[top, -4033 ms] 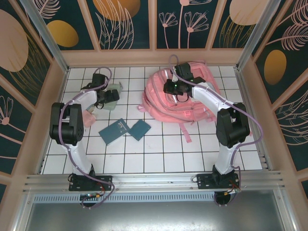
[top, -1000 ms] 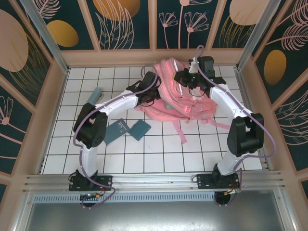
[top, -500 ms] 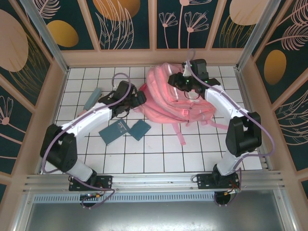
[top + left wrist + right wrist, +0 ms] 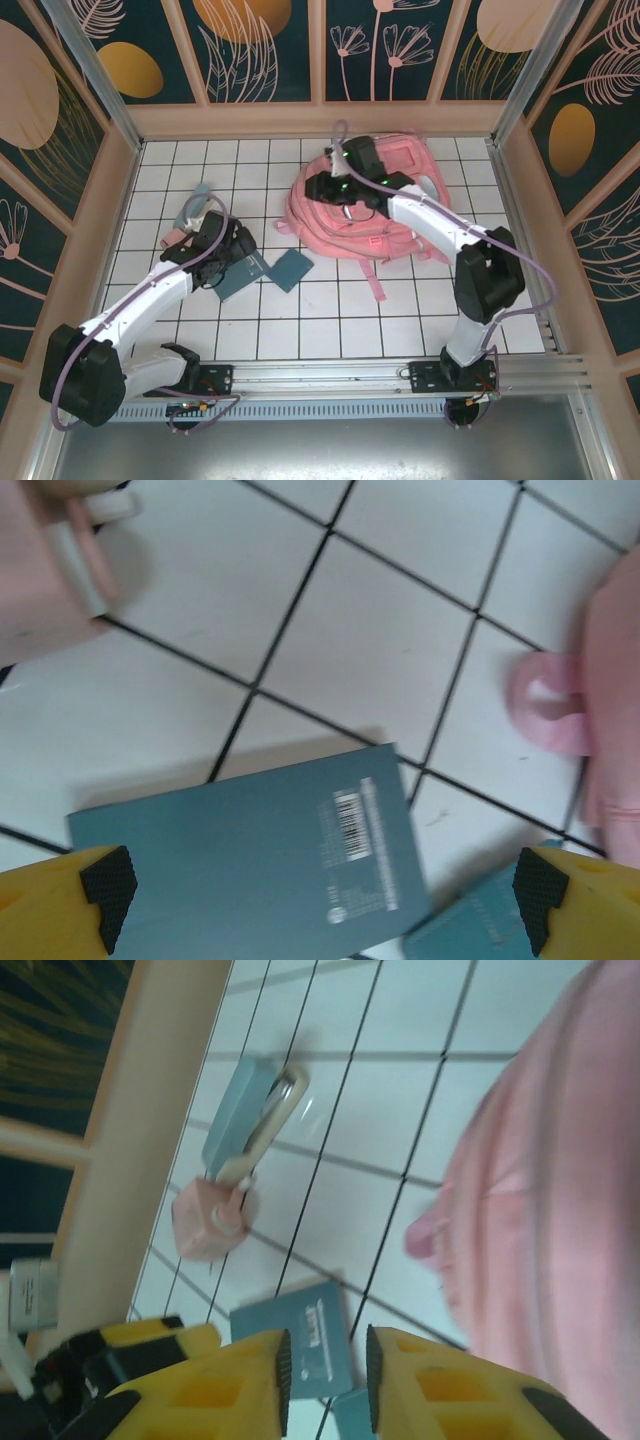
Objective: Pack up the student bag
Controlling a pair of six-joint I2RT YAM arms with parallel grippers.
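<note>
Tiles, white with dark grout, cover the table (image 4: 330, 320), which sits inside pale wood-framed walls (image 4: 265, 50) painted dark teal with orange discs and pale flowers. The student bag (image 4: 400, 225) lies slumped toward the far right of the table. The right gripper (image 4: 327, 1360) hangs at the bag's left edge, its jaws nearly together with nothing between them. The left gripper (image 4: 320, 890) is spread wide and empty above a teal booklet (image 4: 250, 870). A second booklet (image 4: 291, 269) lies just beside it.

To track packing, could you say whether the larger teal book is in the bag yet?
Out: the larger teal book lies flat on the white tiles, beside the student bag.
</note>
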